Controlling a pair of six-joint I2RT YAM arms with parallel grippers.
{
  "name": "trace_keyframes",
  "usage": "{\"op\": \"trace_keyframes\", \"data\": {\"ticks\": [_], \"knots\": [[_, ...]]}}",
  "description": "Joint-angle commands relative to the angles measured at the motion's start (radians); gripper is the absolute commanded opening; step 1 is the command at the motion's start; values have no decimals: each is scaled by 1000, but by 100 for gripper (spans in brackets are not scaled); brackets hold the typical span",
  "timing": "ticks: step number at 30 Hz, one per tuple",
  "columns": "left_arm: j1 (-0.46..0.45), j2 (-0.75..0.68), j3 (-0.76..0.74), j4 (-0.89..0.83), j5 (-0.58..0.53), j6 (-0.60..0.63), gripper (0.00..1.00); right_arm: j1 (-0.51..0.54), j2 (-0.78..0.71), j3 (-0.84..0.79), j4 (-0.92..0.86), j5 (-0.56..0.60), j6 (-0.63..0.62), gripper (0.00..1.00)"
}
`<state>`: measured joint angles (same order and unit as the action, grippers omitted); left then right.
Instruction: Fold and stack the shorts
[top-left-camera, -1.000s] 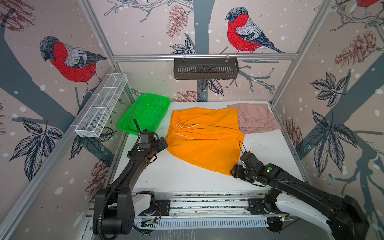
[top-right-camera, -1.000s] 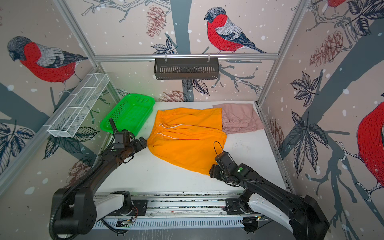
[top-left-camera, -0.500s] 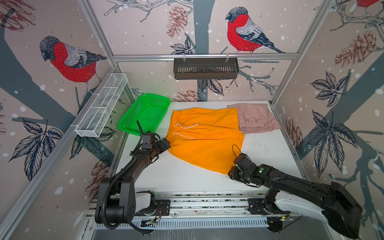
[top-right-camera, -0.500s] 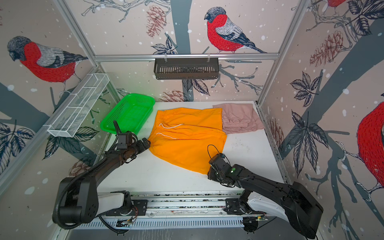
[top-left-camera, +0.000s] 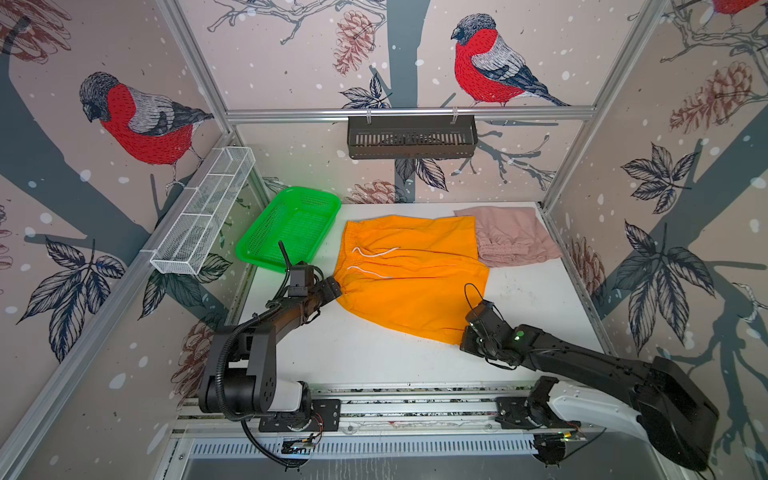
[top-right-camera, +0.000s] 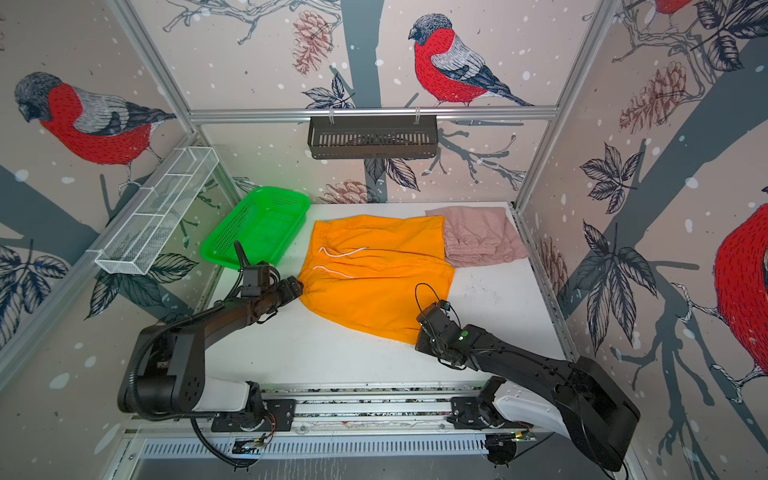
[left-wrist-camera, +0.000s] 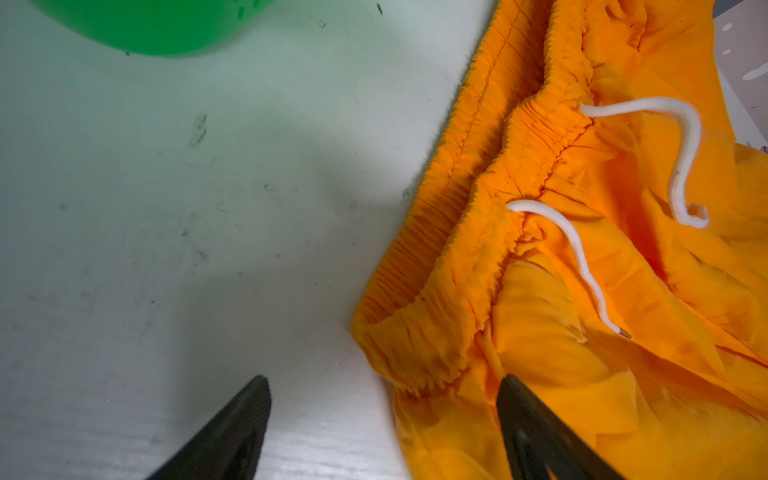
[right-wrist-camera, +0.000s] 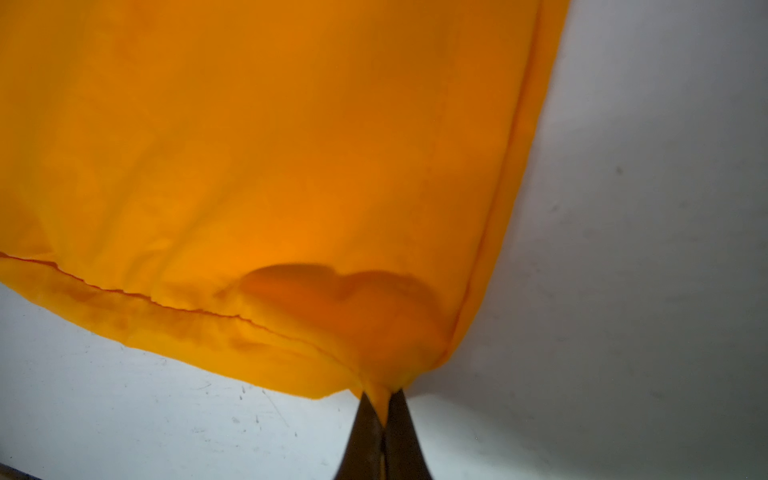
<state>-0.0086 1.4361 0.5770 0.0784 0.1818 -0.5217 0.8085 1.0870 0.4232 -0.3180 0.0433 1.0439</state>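
Note:
The orange shorts lie spread in the middle of the white table, waistband to the left, with a white drawstring on top. Folded pink shorts sit at the back right, touching the orange pair. My left gripper is open at the near waistband corner, one finger on bare table and the other over orange fabric. My right gripper is shut on the near right hem corner of the orange shorts.
A green mesh basket stands at the back left, close to the left arm. A white wire rack hangs on the left wall and a black rack on the back wall. The arms' rail runs along the front edge.
My right gripper closed on the hem corner. My left gripper lowered at the waistband corner, its jaws narrowing slightly.

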Motion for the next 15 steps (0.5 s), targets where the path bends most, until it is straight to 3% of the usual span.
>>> {"op": "trace_keyframes", "data": {"ticks": [1, 5, 8, 11, 15], "knots": [[3, 23, 16, 65, -25, 27, 78, -2, -21, 9, -41, 36, -18, 3], [3, 56, 29, 69, -35, 42, 74, -8, -54, 3, -46, 42, -17, 3], [3, 81, 32, 86, -29, 46, 64, -9, -59, -4, -43, 39, -18, 3], [3, 105, 42, 93, -21, 56, 45, -10, -60, -1, -45, 47, -26, 2], [4, 120, 60, 86, -15, 71, 11, -18, -65, 27, -77, 72, -48, 2]]}}
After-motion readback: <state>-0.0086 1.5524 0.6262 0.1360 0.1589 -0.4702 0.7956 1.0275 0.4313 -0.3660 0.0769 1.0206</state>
